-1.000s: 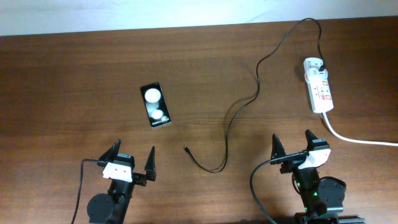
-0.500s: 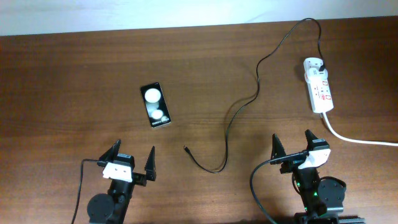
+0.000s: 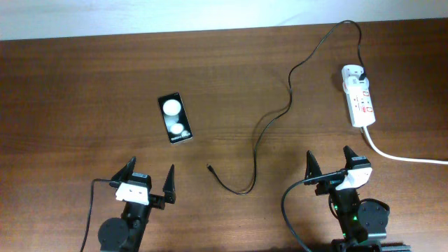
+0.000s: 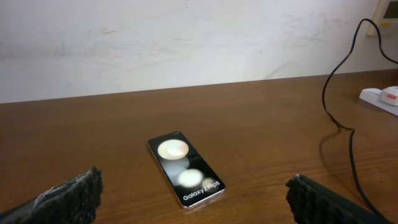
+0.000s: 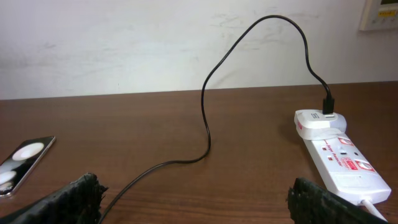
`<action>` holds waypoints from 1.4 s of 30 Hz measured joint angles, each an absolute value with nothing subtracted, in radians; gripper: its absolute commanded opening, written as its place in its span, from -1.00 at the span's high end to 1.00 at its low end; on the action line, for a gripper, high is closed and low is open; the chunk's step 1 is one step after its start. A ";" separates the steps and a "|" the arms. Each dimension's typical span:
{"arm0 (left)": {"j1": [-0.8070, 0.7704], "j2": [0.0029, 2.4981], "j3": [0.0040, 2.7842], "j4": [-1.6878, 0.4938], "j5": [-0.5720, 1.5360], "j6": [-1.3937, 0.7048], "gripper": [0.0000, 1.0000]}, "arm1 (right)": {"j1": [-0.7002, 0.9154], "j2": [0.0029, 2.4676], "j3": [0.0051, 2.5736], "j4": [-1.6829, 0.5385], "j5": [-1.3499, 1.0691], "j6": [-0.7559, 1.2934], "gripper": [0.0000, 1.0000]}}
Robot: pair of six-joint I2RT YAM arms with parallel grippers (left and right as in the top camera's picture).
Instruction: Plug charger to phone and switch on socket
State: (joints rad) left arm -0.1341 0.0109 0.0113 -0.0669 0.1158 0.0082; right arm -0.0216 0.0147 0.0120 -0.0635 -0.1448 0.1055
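The black phone (image 3: pixel 175 118) lies flat on the table with two white round spots on its face; it also shows ahead in the left wrist view, phone (image 4: pixel 185 168). The charger, a thin black cable (image 3: pixel 262 133), runs from the socket (image 3: pixel 358 96), a white power strip at the right, down to its free tip (image 3: pixel 208 166) near the table's middle. Cable (image 5: pixel 208 124) and socket (image 5: pixel 336 155) appear in the right wrist view. My left gripper (image 3: pixel 148 180) stands open near the front edge, below the phone. My right gripper (image 3: pixel 329 163) stands open below the socket. Both hold nothing.
A thick white cord (image 3: pixel 402 156) leaves the socket toward the right edge. A pale wall (image 4: pixel 186 43) rises behind the table's far edge. Bare brown wood (image 3: pixel 84 91) lies at the left.
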 measured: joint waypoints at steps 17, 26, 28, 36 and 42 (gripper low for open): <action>-0.134 0.011 0.011 -0.067 0.116 0.008 -0.98 | -0.022 0.015 0.012 -0.064 -0.145 0.105 -0.97; -0.134 0.011 0.015 -0.037 0.096 0.008 -0.98 | -0.022 0.015 0.012 -0.064 -0.145 0.105 -0.97; -0.134 0.011 0.065 -0.122 0.093 0.008 -0.98 | -0.022 0.015 0.012 -0.064 -0.144 0.106 -0.97; -0.134 0.231 0.504 -0.348 0.101 0.008 -0.98 | -0.022 0.012 0.012 -0.064 -0.145 0.106 -0.97; -0.132 0.666 0.965 -0.619 0.168 0.035 -0.98 | -0.021 0.011 0.012 -0.064 -0.144 0.105 -0.97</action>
